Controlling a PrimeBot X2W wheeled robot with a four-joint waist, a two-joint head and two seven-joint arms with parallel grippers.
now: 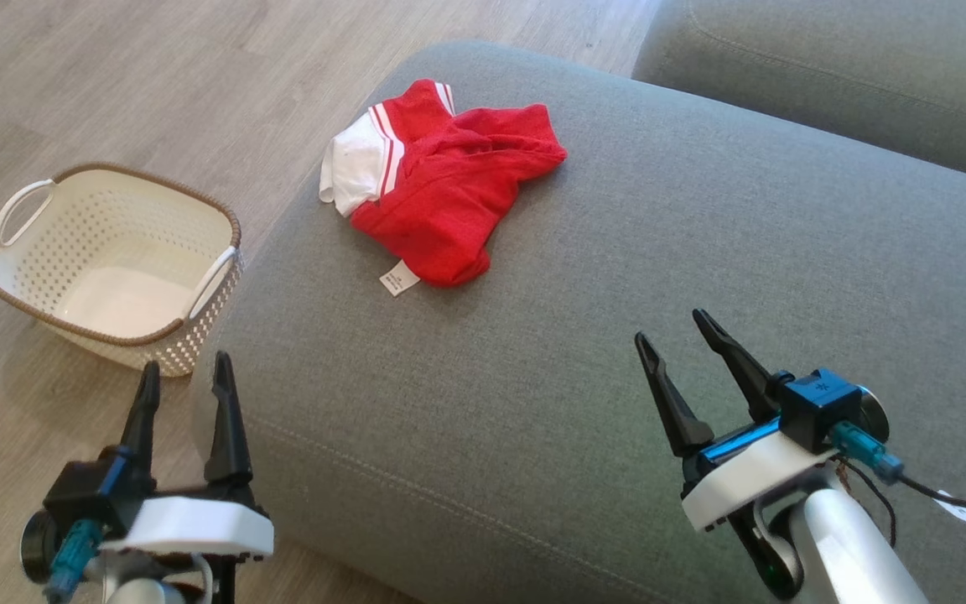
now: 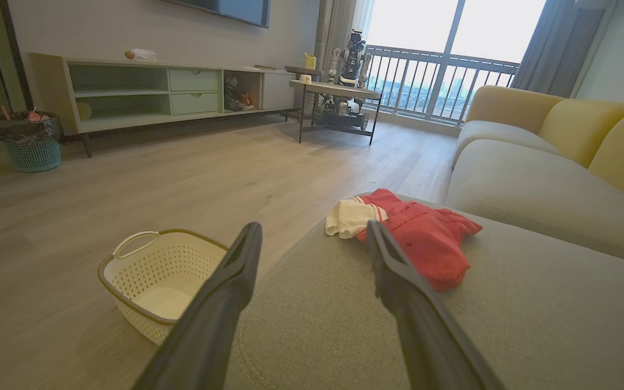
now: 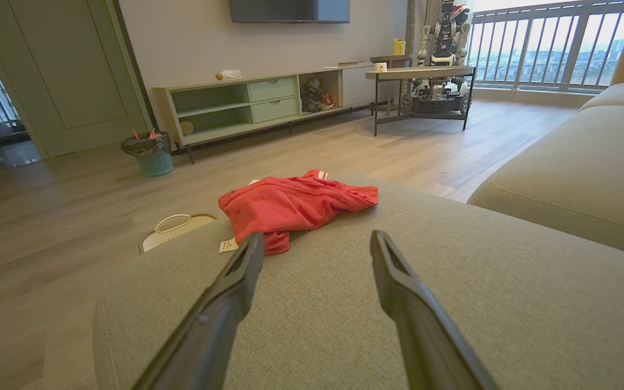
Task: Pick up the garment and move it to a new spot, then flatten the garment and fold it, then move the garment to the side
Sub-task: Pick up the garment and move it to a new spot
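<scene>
1 red-and-white garment [image 1: 449, 184], crumpled, on grey cushion [image 1: 550, 436] near its far-left edge; well ahead of both grippers, apart from each. Left gripper [image 1: 185, 362] spread wide, empty, at cushion's left edge, near 1 basket [image 1: 97, 226] on floor. Right gripper [image 1: 669, 325] spread wide, empty, over cushion. Open cushion btwn grippers & garment.

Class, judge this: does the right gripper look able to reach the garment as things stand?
Probably yes: the right gripper is open, aimed toward the garment, and bare cushion lies between them, nothing in the way.
</scene>
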